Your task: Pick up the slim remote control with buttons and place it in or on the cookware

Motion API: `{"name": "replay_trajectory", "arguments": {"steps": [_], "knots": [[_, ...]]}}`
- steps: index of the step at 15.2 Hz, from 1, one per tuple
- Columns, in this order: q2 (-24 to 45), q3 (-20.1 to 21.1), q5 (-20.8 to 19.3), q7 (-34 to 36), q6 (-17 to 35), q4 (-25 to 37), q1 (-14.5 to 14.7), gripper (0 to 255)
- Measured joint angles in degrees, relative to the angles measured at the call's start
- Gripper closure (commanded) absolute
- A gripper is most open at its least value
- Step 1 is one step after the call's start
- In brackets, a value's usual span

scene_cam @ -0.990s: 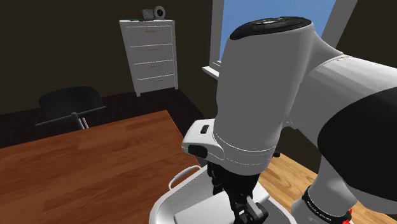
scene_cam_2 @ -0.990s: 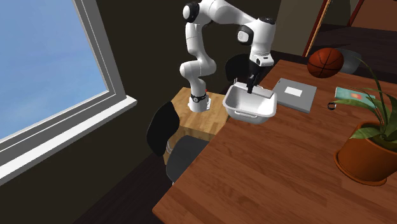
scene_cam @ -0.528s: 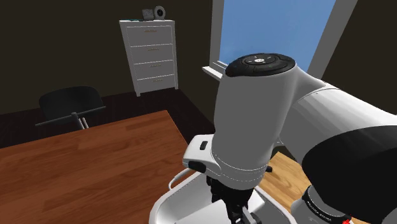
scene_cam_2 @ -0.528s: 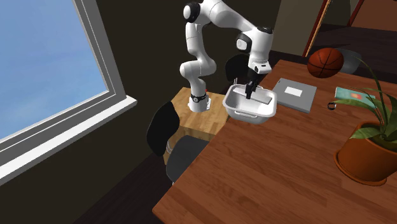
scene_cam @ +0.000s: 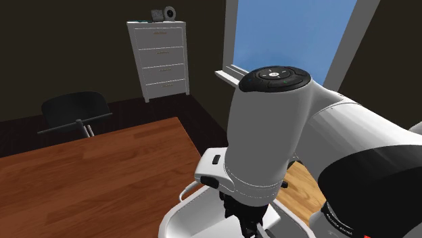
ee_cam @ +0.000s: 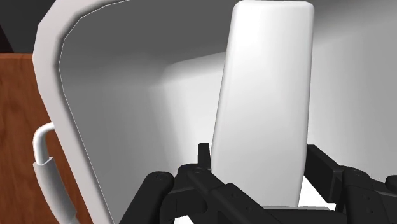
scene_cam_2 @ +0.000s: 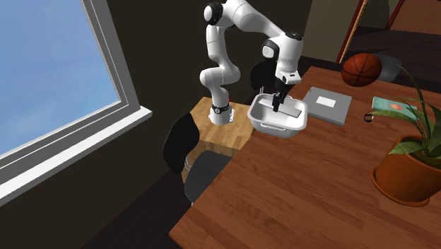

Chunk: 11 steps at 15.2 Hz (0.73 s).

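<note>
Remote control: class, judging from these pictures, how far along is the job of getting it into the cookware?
Done: the white remote is picked up and sits inside the walls of the white pan. In hand: the tool clasps it between both fingers, low in the pan. Left: open the fingers and lift the arm clear.
</note>
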Motion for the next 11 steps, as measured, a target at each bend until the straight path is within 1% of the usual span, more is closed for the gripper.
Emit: {"name": "replay_trajectory", "arguments": {"steps": [1,7,11], "knots": [[0.0,0.0,0.0,0.0,0.0,0.0,0.0,0],[-0.01,0.0,0.0,0.0,0.01,0.0,0.0,0],[-1.32,-1.15,-0.52,-0.06,-5.76,4.55,-0.19,0]]}}
